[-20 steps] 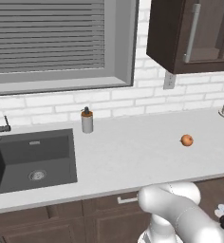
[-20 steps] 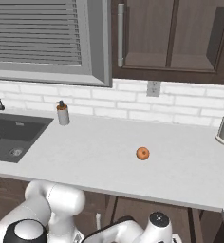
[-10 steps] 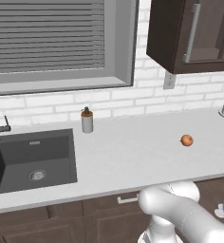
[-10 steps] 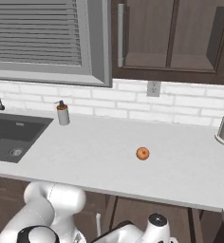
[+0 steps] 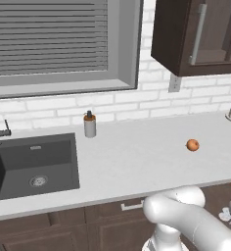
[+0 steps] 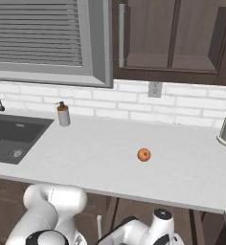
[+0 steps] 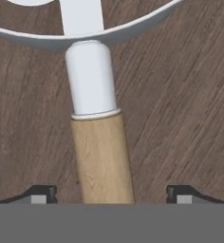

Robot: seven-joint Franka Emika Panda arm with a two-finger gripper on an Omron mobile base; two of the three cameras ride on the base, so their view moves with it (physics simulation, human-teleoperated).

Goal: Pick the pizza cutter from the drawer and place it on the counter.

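Gripper [image 7: 111,193] hangs with its tips spread wide, one each side of the pizza cutter [image 7: 100,152] and clear of its tan handle. The cutter lies flat on the dark wood floor of the drawer [image 7: 180,109], wheel away from the hand. Above, the counter [image 6: 100,158] carries an orange fruit [image 6: 143,154] and a soap bottle [image 6: 63,115] beside the sink [image 5: 32,162].

The arm [image 5: 186,220] is glossy white with rounded tubular links, dark joint caps, and small dark fingertips [image 7: 42,192].

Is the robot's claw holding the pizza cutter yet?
No. The open claw straddles the pizza cutter's wooden handle without touching it.
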